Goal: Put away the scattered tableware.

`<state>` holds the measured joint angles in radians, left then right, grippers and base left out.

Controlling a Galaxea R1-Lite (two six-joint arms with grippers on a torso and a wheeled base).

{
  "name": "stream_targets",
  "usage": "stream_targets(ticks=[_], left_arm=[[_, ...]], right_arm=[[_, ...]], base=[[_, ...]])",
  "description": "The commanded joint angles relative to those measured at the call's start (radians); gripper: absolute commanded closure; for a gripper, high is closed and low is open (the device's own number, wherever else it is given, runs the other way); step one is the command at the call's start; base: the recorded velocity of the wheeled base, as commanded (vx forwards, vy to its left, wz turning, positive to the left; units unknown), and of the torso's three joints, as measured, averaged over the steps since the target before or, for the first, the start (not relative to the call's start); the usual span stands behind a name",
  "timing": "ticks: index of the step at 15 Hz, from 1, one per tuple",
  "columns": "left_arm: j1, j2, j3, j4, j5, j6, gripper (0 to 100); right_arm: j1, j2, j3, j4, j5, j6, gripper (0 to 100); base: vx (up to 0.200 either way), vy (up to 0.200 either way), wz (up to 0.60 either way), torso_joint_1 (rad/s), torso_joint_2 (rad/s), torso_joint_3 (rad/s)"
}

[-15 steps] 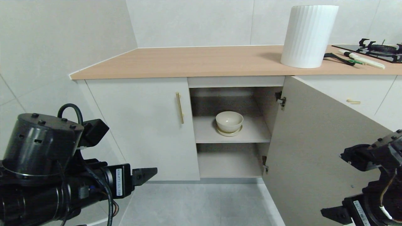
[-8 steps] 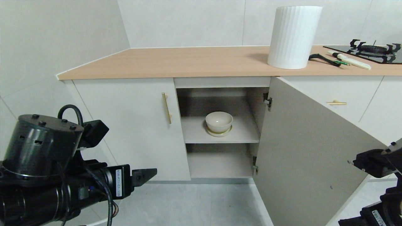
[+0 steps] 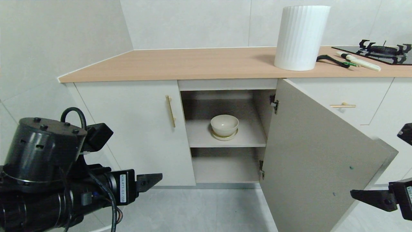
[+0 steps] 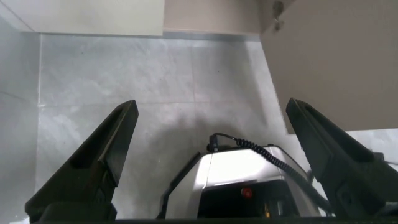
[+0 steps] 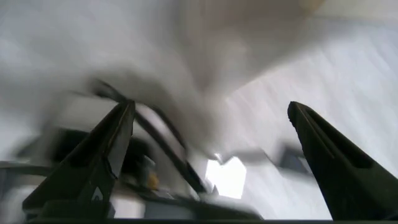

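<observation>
The left claw (image 4: 211, 107) is spread wide and holds nothing. It hangs low over the floor (image 4: 155, 68) in front of the shut left door (image 3: 135, 129). The right claw (image 5: 210, 107) is likewise spread and empty, low on the robot's right, just beside the free edge of the open door (image 3: 309, 151). That closeness looks like the main hazard: a sideways sweep of the right arm could catch the door's edge and either fling it wider against its hinges or slam it shut. A slam would likely jolt the shelf (image 3: 251, 135). The bowl (image 3: 224, 123) sits there stacked on a small plate (image 3: 224, 138), on the upper level inside the cabinet (image 3: 225, 96), so it could rock or slide off its base. If the door is to be closed next, a push from one finger tip rather than a flat side may slip off the panel. Up on the counter (image 3: 180, 62), two long utensils (image 3: 363, 63) lie just beside the tall white canister (image 3: 301, 37). If they count as tableware, reaching them means lifting an arm past the door and close to the canister, which looks tall enough to topple from a glancing knock.
</observation>
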<state>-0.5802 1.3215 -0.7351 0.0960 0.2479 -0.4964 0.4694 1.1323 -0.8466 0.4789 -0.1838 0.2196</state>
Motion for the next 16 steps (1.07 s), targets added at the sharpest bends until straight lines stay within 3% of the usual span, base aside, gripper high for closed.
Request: stream_targets(ticks=[1, 4, 11, 16], left_arm=[[0.000, 0.001, 0.000, 0.001, 0.001, -0.001, 0], [0.000, -0.001, 0.000, 0.001, 0.001, -0.001, 0], [0.000, -0.001, 0.000, 0.001, 0.001, -0.001, 0], [0.000, -0.002, 0.000, -0.001, 0.001, -0.001, 0]], right_arm=[[0.000, -0.062, -0.002, -0.008, 0.007, -0.003, 0], [-0.015, -0.069, -0.009, -0.006, -0.003, -0.003, 0], [-0.282, -0.082, -0.068, 0.129, -0.014, -0.163, 0], [-0.330, -0.097, -0.068, 0.162, -0.014, -0.220, 0]], base=[[0.000, 0.000, 0.00, 0.000, 0.00, 0.000], [0.000, 0.000, 0.00, 0.000, 0.00, 0.000], [0.000, 0.000, 0.00, 0.000, 0.00, 0.000], [0.000, 0.000, 0.00, 0.000, 0.00, 0.000]])
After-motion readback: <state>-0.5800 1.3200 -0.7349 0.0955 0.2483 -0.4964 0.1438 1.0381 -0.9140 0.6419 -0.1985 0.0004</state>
